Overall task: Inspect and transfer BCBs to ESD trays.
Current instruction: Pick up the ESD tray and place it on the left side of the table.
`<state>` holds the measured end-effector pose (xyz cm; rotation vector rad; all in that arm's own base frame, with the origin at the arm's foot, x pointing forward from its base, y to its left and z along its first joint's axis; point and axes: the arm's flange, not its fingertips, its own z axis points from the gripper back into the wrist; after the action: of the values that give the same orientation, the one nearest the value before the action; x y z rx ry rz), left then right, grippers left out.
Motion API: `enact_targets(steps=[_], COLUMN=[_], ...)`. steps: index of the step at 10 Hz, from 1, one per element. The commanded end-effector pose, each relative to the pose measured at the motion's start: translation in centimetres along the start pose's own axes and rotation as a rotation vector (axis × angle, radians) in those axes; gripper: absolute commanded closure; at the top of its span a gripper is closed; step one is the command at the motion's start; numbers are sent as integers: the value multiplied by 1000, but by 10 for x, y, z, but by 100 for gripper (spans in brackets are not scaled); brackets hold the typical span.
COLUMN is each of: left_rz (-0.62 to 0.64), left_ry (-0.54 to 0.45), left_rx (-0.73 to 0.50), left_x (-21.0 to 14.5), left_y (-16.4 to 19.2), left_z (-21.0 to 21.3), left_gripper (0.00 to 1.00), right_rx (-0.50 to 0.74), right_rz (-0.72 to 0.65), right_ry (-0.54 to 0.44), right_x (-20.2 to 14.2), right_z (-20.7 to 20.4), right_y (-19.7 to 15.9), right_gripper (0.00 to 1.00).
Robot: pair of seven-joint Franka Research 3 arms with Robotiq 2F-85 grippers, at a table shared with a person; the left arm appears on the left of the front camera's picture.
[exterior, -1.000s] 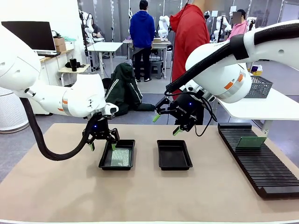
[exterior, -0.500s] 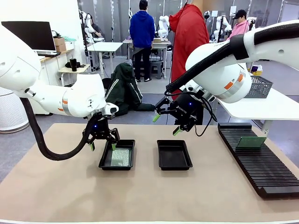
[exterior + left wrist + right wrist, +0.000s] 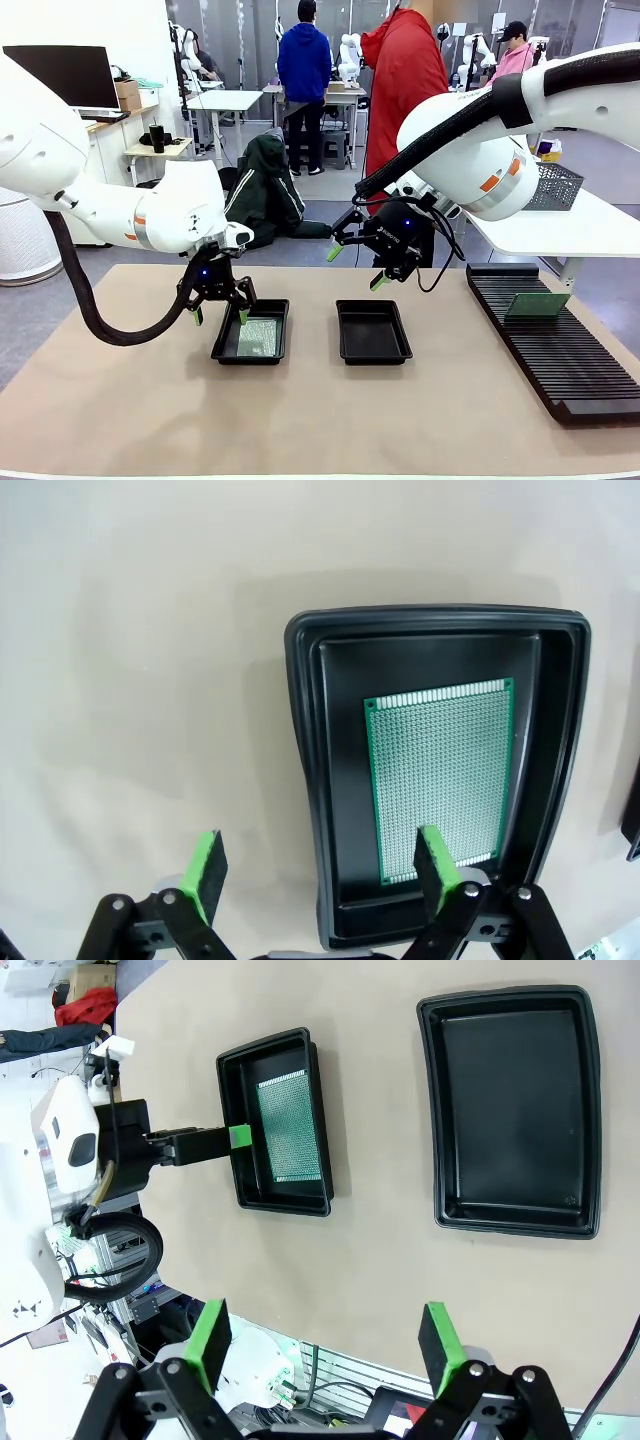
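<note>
**1 board trayed, 1 waiting in the rack**

Across the worktop (image 3: 120, 400) we judge the job about half done. The long ribbed rack (image 3: 560, 360) on the robot's right carries the racked BCB (image 3: 537, 305), propped near its far end and not yet transferred. The left tray (image 3: 228, 340) has the trayed BCB (image 3: 258, 337) lying flat on its floor, set toward one long wall. The right tray (image 3: 372, 331) has a bare floor. As we read it, what remains is to fetch the racked BCB, inspect it and lay it in the right tray.

Counted from largest to smallest, we see 1 worktop, 1 rack, 2 ESD trays, 2 BCBs and 2 hands.

The left hand (image 3: 220, 314) hovers low at the left tray's far-left corner with its fingers apart and nothing between them. From its wrist camera, 1 green pad sits over the trayed BCB's end and the other sits out over the worktop.

The right hand (image 3: 356, 268) hangs higher, above the right tray's far rim, with its fingers spread and empty too.
</note>
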<state>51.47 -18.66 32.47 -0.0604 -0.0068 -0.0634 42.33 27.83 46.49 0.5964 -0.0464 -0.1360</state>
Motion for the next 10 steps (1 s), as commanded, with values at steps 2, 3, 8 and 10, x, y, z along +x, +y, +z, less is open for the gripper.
enact_targets(steps=[2, 3, 8, 10], left_rz=[13, 17, -1, 4], left_ry=[16, 9, -14, -15], left_rx=[-7, -21, -53, -52], left_x=[11, 13, 12, 12], left_y=[6, 6, 5, 5], left_z=[-15, -18, -20, -19], left_gripper=[0, 0, 7, 11], right_rx=[-8, -8, -8, -8], right_rz=[-4, -4, -4, -4], right_ry=[-5, -5, -5, -5], right_x=[3, 3, 3, 3], right_z=[-1, -1, -1, -1], right_y=[1, 1, 1, 1], right_gripper=[0, 0, 0, 0])
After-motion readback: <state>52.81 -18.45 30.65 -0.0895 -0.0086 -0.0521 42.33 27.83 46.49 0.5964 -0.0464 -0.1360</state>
